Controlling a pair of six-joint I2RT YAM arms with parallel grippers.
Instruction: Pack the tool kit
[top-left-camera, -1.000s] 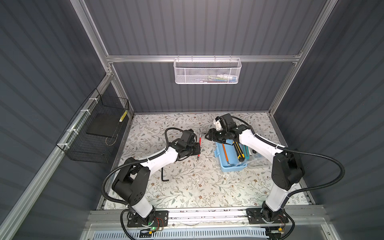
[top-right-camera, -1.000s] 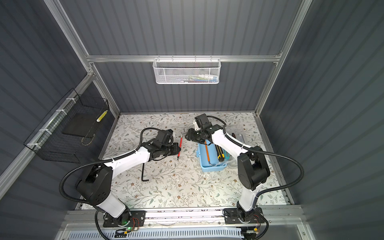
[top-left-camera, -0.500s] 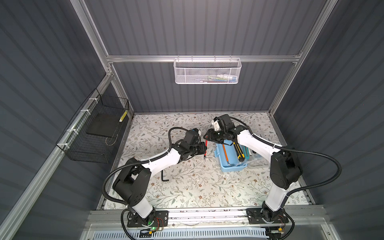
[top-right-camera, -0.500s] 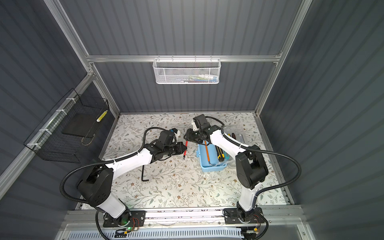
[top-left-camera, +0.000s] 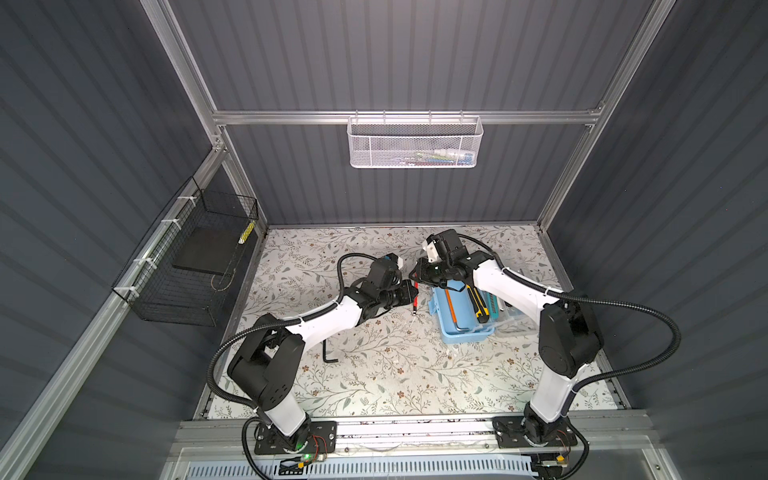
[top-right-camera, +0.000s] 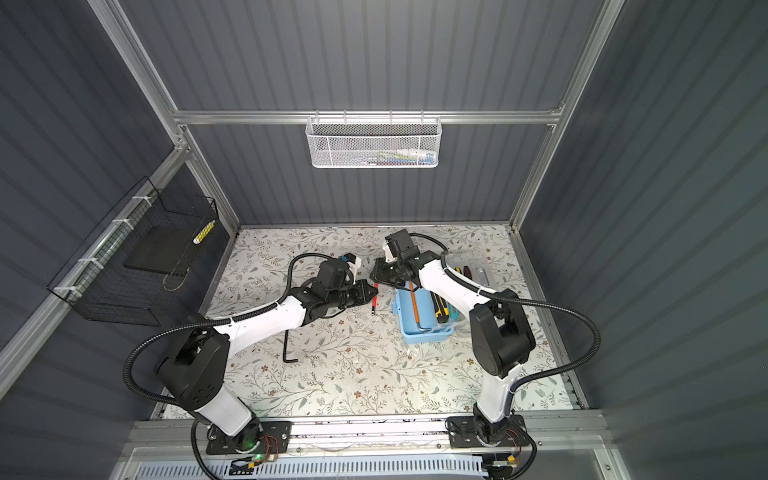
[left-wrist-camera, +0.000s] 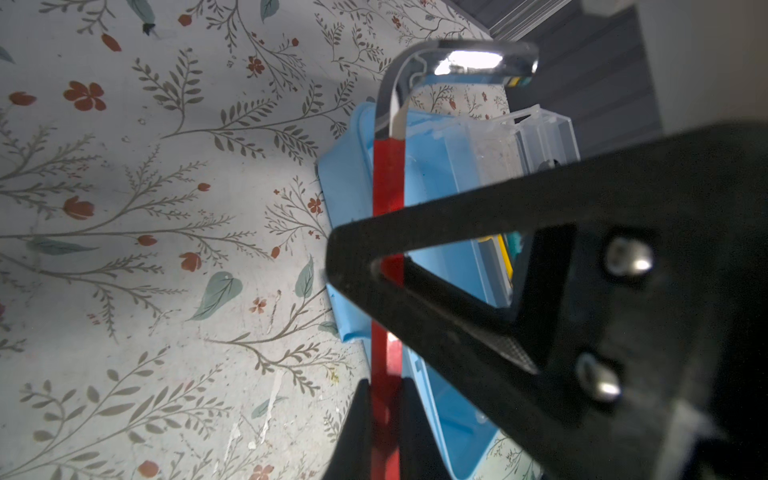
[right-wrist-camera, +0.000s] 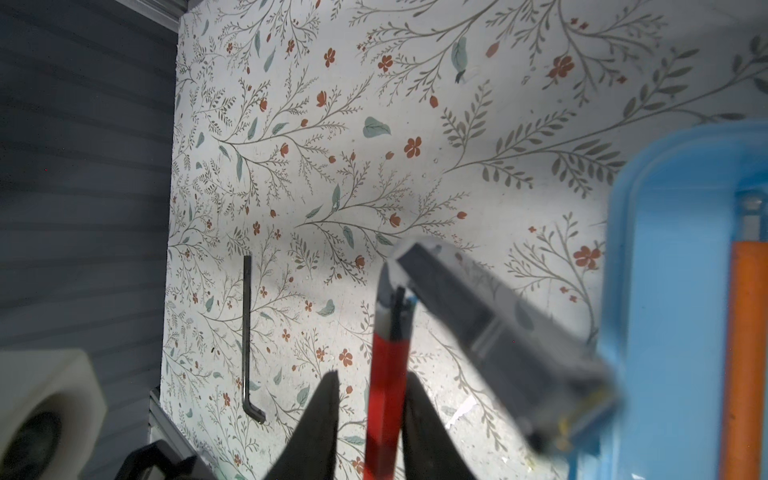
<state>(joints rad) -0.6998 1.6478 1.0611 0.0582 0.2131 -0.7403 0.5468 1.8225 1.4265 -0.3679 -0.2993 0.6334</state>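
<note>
The left fingers (left-wrist-camera: 353, 436) are pinched hard on the red hex key (left-wrist-camera: 388, 178). They grip its red sleeve, and the bent steel end sticks out beyond them. The right fingers (right-wrist-camera: 324, 424) sit either side of that same sleeve. They are narrow now, but a sliver of desk still shows between one finger and the red, so I wouldn't call it gripped by them yet.

A second ago those right fingers stood much wider and the two arms were apart. Since then the left arm has carried the key rightward and the pair have met. The key hangs above the desk (top-left-camera: 374, 374), just left of the far end of the blue box (top-left-camera: 465, 334). The box lies open right of centre, with an orange key (top-left-camera: 451, 307) and a knife (top-left-camera: 478, 305) already inside.

This looks to me like a hand-over, so the right arm can drop the key in. A black hex key (right-wrist-camera: 247, 324) still waits on the desk, near left.
</note>
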